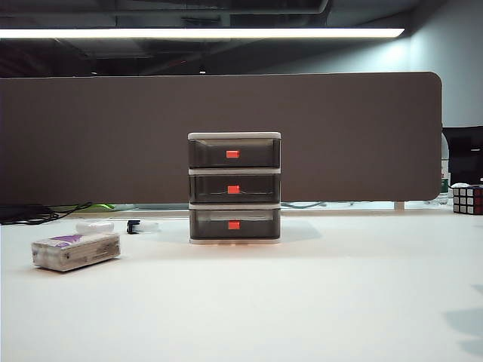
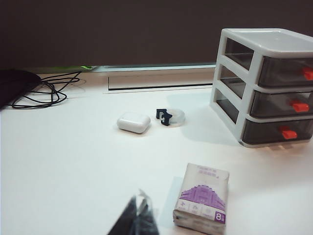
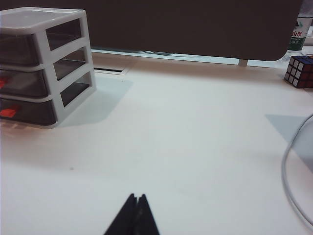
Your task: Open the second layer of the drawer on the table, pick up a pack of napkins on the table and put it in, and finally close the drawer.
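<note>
The drawer (image 1: 235, 188) stands mid-table, a white frame with three smoky grey tiers, all pushed in. Its second layer (image 1: 234, 187) shows a red-orange tab; it is also seen as the second layer (image 2: 281, 103) and the second layer (image 3: 22, 83) in the wrist views. The pack of napkins (image 1: 75, 250) lies flat on the table (image 1: 302, 302) at the left, purple patch up, also the pack of napkins (image 2: 202, 198). My left gripper (image 2: 139, 200) is shut and empty, above the table, well short of the pack. My right gripper (image 3: 136, 197) is shut and empty, well away from the unit. Neither arm shows in the exterior view.
A small white rounded case (image 2: 133, 122) and a tape roll with a dark clip (image 2: 170, 116) lie behind the pack, to the left of the unit. Black cables (image 2: 44, 93) lie at the far left. A Rubik's cube (image 1: 467, 199) sits far right, and a white cable (image 3: 293, 181) curves nearby.
</note>
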Controlling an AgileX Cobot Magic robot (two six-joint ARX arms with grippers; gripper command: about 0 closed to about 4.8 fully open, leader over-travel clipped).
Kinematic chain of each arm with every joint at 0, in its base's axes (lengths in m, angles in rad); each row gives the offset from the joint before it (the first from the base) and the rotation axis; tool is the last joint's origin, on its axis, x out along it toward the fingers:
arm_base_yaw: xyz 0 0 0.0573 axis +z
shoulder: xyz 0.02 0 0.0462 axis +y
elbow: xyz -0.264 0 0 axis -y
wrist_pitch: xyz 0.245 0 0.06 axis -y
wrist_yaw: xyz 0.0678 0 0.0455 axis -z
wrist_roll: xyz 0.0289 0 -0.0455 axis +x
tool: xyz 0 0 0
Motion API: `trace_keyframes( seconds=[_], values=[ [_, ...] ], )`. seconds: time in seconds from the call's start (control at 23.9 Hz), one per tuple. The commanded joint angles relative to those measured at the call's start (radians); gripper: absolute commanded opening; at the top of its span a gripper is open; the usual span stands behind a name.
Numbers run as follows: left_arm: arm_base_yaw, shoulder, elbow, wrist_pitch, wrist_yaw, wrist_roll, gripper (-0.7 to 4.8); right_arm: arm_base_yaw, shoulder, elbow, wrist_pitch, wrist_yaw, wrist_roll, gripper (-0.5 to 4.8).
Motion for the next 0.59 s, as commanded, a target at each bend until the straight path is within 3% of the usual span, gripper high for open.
trace_keyframes(
  seconds=[0.04,0.42,0.59],
  values=[
    [0.002,0.000,0.006,0.007,0.003,-0.003,-0.05,0.000,-0.002,-0.006,0.016,-0.002,-0.003,-0.05],
    [0.002,0.000,0.006,0.008,0.005,-0.009,-0.05,0.000,-0.002,-0.006,0.016,-0.002,-0.003,-0.05],
    [0.001,0.000,0.006,0.021,0.158,-0.155,-0.02,0.000,-0.002,-0.006,0.016,-0.040,0.008,-0.05]
  ],
)
